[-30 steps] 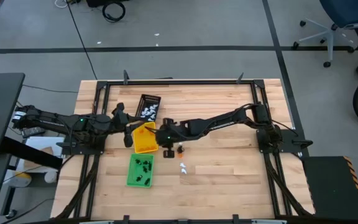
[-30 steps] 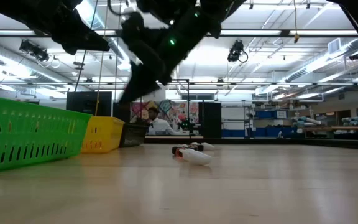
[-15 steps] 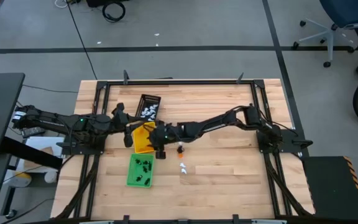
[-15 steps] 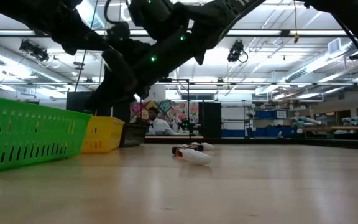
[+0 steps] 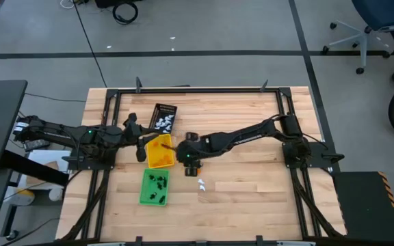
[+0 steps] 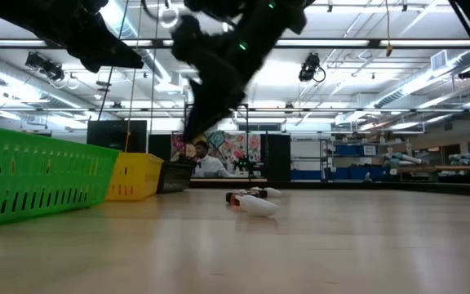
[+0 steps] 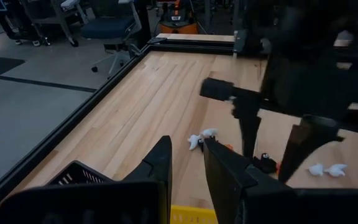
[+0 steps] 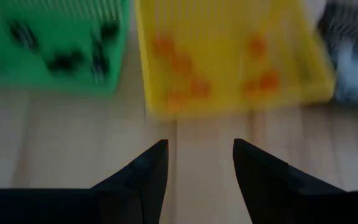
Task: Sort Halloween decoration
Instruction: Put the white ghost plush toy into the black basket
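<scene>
The Halloween decoration lies in part loose on the wood: white trinkets (image 5: 201, 184) and a small orange and black one (image 5: 198, 167), low on the table in the low view (image 6: 251, 202). The other trinkets lie in trays: orange in the yellow tray (image 8: 229, 56), black in the green tray (image 8: 55, 50), white in the black tray (image 5: 163, 117). My right gripper (image 8: 194, 162) hangs open over bare wood just right of the yellow tray (image 5: 159, 152), nothing between its fingers. My left gripper (image 7: 187, 146) waits by the yellow tray's left side (image 5: 142, 147), its fingers a narrow gap apart.
The three trays stand in a column left of centre: black far, yellow middle, green (image 5: 154, 186) near. A black frame (image 5: 197, 89) runs round the tabletop. Bare wood spreads across the table's right half and near edge.
My right gripper swung left to hang over the yellow tray, then drew back toward the table's right, and now hangs beside the tray. The loose trinkets on the wood stayed where they were.
</scene>
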Available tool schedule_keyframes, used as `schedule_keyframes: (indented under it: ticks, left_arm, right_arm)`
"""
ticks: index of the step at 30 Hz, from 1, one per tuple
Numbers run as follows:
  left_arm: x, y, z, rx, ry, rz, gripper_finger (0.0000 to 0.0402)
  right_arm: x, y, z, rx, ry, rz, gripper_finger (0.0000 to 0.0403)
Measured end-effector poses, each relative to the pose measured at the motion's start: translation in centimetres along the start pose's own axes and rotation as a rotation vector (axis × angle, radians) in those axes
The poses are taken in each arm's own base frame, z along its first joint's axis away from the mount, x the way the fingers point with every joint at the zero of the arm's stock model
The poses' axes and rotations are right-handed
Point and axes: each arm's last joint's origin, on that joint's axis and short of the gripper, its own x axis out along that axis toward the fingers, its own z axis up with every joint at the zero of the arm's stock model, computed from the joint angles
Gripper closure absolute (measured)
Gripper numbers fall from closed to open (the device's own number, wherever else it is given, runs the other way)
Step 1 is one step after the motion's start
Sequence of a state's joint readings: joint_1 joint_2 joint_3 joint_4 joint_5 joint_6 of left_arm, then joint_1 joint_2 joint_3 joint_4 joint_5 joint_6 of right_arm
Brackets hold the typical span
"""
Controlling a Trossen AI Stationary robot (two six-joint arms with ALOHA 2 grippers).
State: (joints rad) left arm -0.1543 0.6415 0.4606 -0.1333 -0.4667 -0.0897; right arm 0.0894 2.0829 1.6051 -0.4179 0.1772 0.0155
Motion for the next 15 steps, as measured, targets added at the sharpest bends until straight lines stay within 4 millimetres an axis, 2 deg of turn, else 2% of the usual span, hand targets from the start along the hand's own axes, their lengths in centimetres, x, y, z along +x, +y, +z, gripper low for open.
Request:
schedule_keyframes:
  ticks: [2, 7, 15]
  left_arm:
    - [0.0, 0.0, 0.0, 0.0, 0.0, 0.0, 0.0333]
    - [0.0, 0.0, 0.0, -0.008, -0.002, 0.0, 0.0333]
    - [0.0, 0.0, 0.0, -0.002, 0.004, 0.0, 0.0333]
  right_arm:
    - [-0.1, 0.0, -1.2, 0.016, 0.12, -0.039, 0.022]
    - [0.1, -1.9, -3.6, 0.068, 0.3, -0.16, 0.0215]
    - [0.5, -4.7, -5.7, 0.189, 0.429, -0.225, 0.0213]
